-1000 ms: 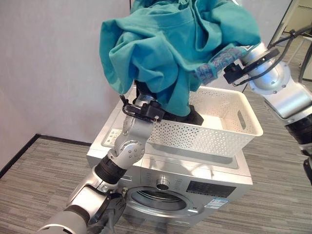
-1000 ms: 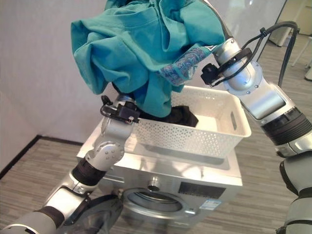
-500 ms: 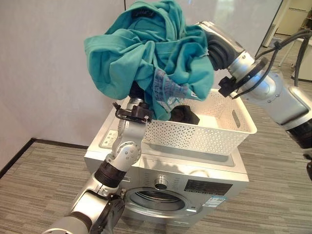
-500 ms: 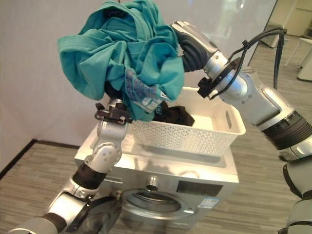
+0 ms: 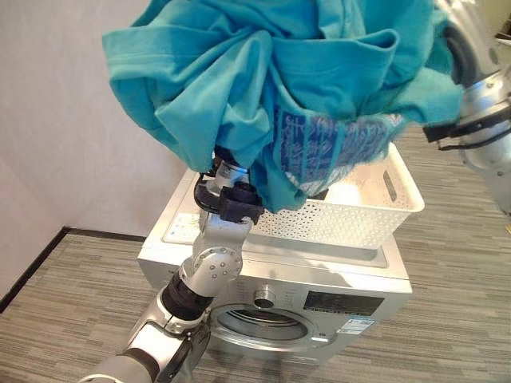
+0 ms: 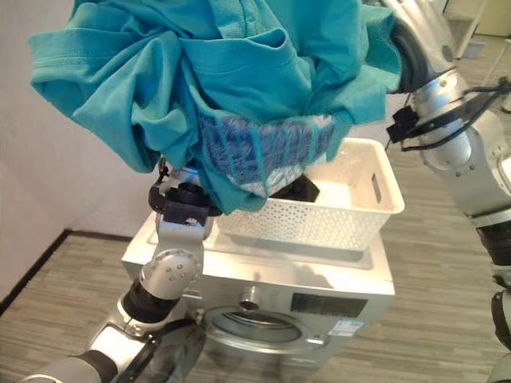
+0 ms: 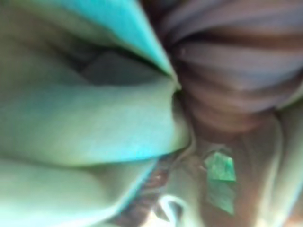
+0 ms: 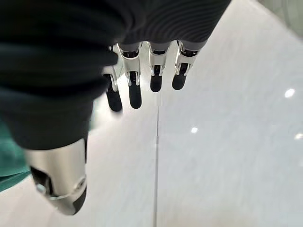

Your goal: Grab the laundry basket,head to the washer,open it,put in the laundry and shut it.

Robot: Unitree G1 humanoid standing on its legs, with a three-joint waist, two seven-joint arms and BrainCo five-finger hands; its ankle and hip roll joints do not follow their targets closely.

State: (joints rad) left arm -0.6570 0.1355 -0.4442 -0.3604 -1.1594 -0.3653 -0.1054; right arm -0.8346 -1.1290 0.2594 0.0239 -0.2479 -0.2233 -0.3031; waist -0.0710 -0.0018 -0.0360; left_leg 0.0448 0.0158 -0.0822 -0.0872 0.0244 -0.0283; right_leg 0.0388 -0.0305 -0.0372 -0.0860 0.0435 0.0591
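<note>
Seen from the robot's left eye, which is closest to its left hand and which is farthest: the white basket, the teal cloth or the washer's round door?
1. Teal cloth: draped right over the left hand, held up high.
2. White basket: just beside the wrist, on top of the washer.
3. Round door: lowest, on the washer's front.

Teal laundry (image 5: 271,88) above basket (image 5: 375,219)

soft teal cloth (image 5: 239,72); perforated white plastic basket (image 5: 351,219)
</note>
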